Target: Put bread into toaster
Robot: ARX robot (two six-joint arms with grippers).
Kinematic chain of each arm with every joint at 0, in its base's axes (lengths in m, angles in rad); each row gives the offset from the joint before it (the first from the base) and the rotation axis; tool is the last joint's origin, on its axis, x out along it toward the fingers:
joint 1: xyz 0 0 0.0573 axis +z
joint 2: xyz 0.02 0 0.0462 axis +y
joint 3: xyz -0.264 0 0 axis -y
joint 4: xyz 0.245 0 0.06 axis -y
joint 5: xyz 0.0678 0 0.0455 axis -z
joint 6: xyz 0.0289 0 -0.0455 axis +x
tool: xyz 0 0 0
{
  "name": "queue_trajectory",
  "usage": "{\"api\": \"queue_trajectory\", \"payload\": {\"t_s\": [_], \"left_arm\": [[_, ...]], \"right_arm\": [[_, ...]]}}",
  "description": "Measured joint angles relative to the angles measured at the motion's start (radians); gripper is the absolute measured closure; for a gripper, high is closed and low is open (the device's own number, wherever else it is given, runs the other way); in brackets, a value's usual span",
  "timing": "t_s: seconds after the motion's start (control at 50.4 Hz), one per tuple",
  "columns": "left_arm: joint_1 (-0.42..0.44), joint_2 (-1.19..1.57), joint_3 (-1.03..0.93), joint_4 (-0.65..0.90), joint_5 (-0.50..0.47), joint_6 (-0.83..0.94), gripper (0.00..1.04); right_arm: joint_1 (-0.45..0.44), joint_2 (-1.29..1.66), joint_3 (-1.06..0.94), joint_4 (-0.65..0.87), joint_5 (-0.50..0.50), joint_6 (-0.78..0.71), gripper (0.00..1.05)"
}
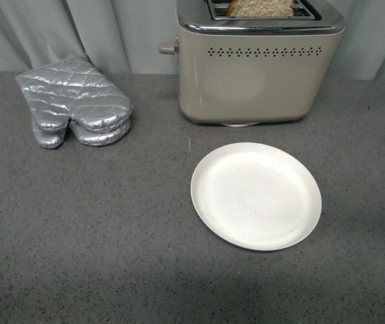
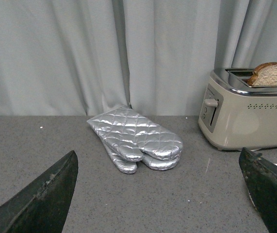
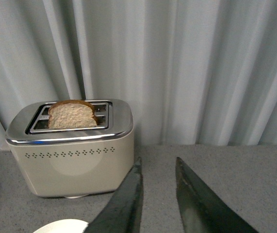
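Standing in toaster (image 1: 259, 74) slot, bread (image 1: 263, 8), plate (image 1: 256, 196) bare

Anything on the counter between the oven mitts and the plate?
No, the front view shows only bare grey counter between the oven mitts and the plate.

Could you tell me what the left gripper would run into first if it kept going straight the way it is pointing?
Most likely the oven mitts, lying on the counter almost dead ahead of the left gripper; depth is hard to judge.
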Motion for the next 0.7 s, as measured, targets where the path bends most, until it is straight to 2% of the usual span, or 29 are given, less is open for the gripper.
{"api": "queue_trajectory", "payload": {"t_s": [0.079,0.099,0.536,0.596,0.695], "left_arm": [[0.000,0.000,0.000,0.000,0.000,0.000,0.07],[0.000,0.000,0.000,0.000,0.000,0.000,0.07],[0.000,0.000,0.000,0.000,0.000,0.000,0.07],[0.000,0.000,0.000,0.000,0.000,0.000,0.07],[0.000,0.000,0.000,0.000,0.000,0.000,0.07]], "right_arm": [[-0.026,-0.039,-0.038,0.000,-0.026,0.000,1.04],[-0.032,-0.049,-0.048,-0.001,-0.032,-0.005,1.04],[-0.129,-0.246,-0.178,-0.069,-0.125,-0.003,1.04],[-0.192,-0.290,-0.195,-0.097,-0.211,-0.003,1.04],[-0.226,-0.346,-0.212,-0.131,-0.215,-0.003,1.04]]}}
